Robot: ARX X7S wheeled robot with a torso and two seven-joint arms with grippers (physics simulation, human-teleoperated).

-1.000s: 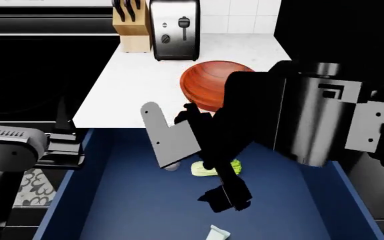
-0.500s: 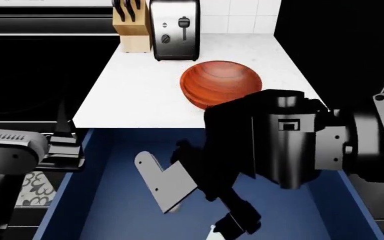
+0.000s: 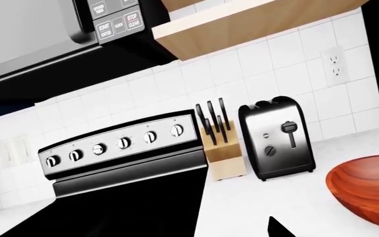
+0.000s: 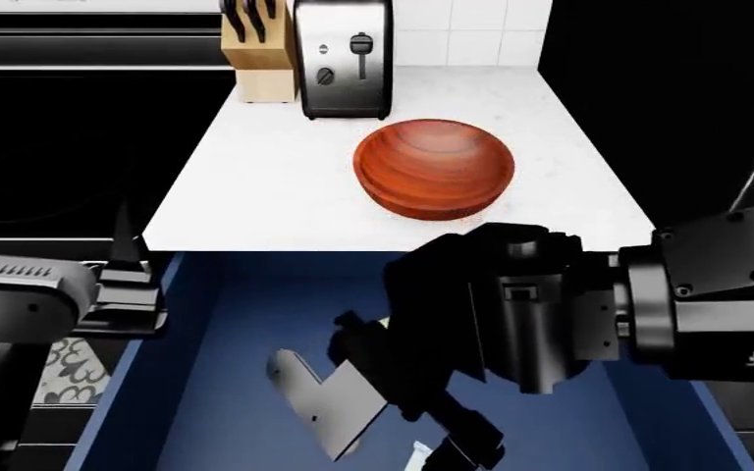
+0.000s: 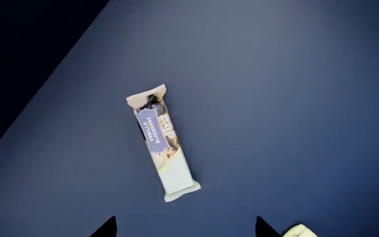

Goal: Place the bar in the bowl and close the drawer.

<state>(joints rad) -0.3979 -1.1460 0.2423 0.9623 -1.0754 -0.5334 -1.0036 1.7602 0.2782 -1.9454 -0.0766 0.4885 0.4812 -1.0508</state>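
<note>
The right gripper (image 4: 462, 446) hangs empty, jaws spread, above the bar (image 5: 161, 142) lying in the open drawer (image 4: 207, 392). Next it likely must lower and pinch the bar.

The bar (image 5: 162, 143) lies in the drawer (image 4: 220, 392); the bowl (image 4: 434, 164) sits behind, on the counter (image 4: 259, 167).

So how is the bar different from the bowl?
The bar is long, flat and pale cream with a purple label; the bowl is round, deep and reddish-brown wood. The bar looks much smaller than the bowl. The bar lies on the blue floor of the open drawer, while the bowl sits up on the white counter. Neither is being held, and the bowl looks empty.
</note>
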